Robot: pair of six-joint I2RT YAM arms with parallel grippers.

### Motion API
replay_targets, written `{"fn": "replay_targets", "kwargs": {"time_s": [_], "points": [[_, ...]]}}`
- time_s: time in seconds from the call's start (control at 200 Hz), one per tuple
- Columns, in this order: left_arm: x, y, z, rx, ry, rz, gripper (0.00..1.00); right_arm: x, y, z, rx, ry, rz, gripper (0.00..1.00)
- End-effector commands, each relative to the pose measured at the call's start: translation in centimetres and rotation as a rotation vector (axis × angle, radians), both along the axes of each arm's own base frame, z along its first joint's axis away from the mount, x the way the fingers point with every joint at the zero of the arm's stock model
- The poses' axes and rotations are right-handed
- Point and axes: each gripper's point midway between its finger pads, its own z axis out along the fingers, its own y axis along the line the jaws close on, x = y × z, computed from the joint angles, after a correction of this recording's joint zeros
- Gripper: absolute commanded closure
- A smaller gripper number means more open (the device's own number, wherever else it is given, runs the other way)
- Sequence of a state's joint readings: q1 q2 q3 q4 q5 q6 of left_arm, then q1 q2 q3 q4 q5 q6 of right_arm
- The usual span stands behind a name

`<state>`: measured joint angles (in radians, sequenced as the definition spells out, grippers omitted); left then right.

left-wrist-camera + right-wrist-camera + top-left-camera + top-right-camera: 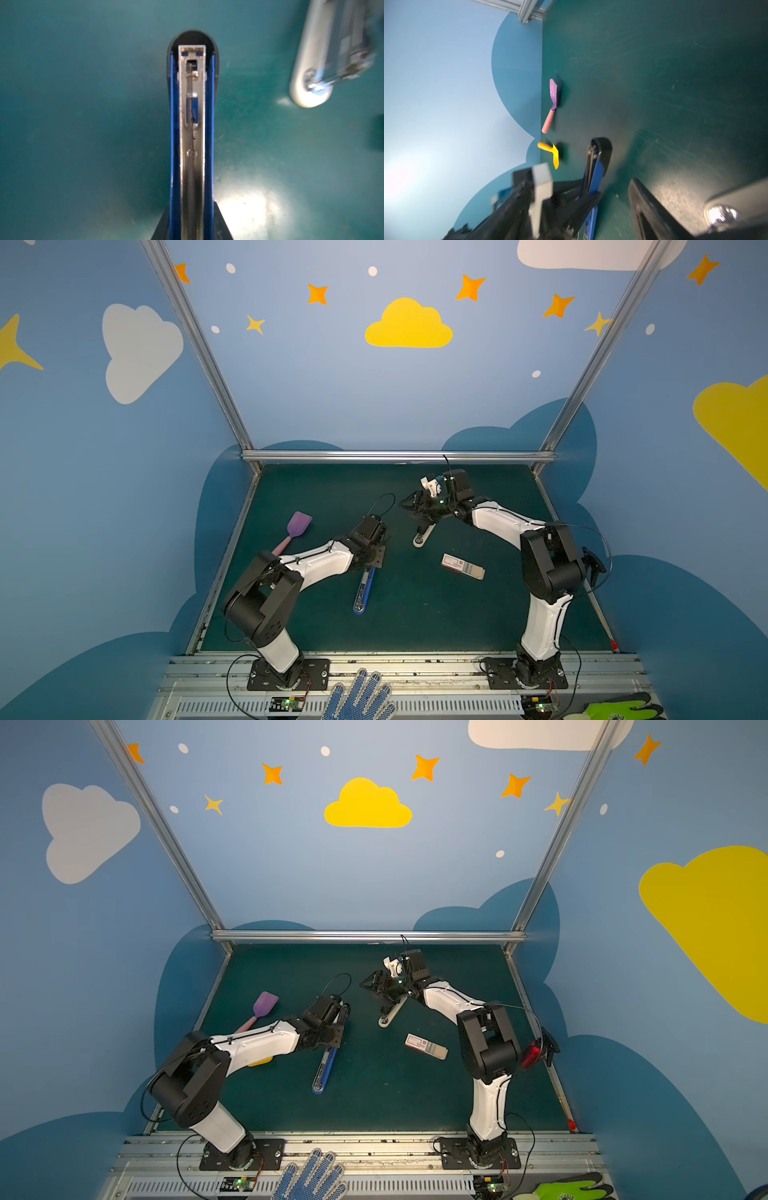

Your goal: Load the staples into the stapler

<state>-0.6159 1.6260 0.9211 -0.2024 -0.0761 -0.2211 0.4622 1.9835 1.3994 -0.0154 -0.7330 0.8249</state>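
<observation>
Low down, left gripper (370,562) clamps the blue stapler (364,591); right gripper (414,516), arm arched, gapes wide.

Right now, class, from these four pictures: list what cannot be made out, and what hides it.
- Staples box: print too small, both top views.
- Yellow tool: mostly under the left arm, in a top view.
- White stapler: blurred and cut by the edge, left wrist view; far end under the right gripper, top views.
- Blue stapler: one end cut by the edge, left wrist view.
</observation>
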Motion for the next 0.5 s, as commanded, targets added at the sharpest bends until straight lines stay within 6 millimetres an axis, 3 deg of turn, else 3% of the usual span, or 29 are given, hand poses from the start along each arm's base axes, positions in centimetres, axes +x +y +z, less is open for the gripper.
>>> {"fn": "replay_targets", "kwargs": {"time_s": [0.0, 0.25, 0.496], "points": [[0.5, -0.6, 1.9, -0.035, -0.068, -0.018, 0.85, -0.2, 2.4, 0.2, 0.044, 0.022, 0.051, 0.26], [0.2, -0.5, 3.1, -0.056, -0.107, -0.017, 0.85, -1.7, 6.1, -2.2, 0.035, 0.079, 0.14, 0.26], [0.3, -0.3, 4.0, -0.064, -0.135, -0.014, 0.85, -2.6, 7.5, -3.3, 0.054, 0.103, 0.172, 0.27]]}}
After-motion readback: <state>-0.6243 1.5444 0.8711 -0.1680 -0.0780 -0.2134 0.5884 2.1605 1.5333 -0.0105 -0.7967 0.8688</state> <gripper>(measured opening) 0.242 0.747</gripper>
